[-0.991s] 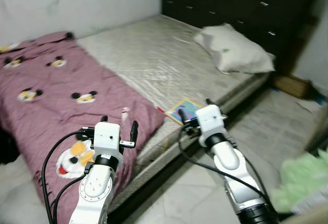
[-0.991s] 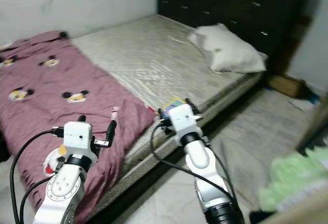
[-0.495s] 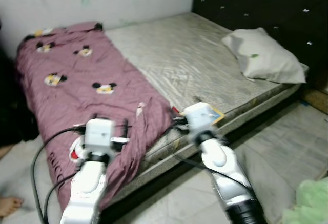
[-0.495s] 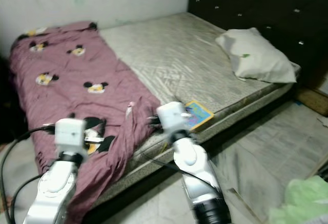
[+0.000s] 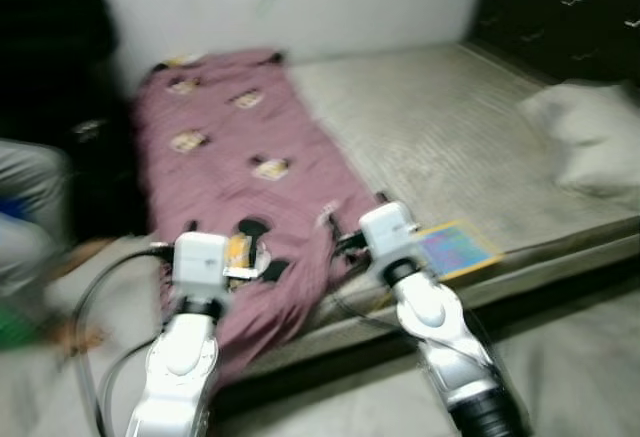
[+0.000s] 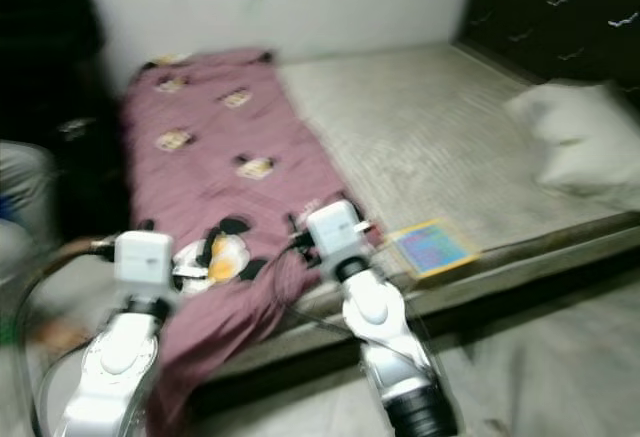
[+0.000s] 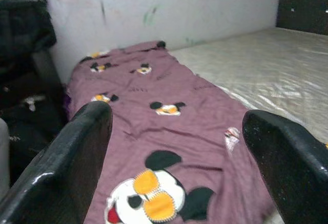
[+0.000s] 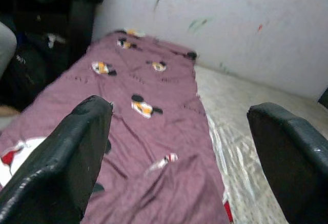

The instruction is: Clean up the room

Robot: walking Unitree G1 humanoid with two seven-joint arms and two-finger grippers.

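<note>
A purple blanket [image 5: 230, 157] printed with cartoon mice lies along the left side of the bed and hangs over its near edge. The rest is bare grey mattress [image 5: 440, 127]. A colourful book [image 5: 455, 249] lies at the mattress's near edge, and a white pillow [image 5: 590, 147] rests at the right by the dark headboard [image 5: 560, 7]. Both arms are raised in front of the bed. My left gripper [image 7: 177, 116] is open and faces the blanket's hanging end. My right gripper [image 8: 179, 108] is open too, looking along the blanket. Nothing is between either pair of fingers.
A person [image 5: 30, 197] in grey sits at the far left beside a dark pile [image 5: 60, 57] against the wall. Pale floor [image 5: 580, 357] runs along the bed's near side. The head views are blurred.
The camera has swung left, so bed, pillow and book slid right in the picture, and the person and dark pile came into view. Both grippers stay open and raised.
</note>
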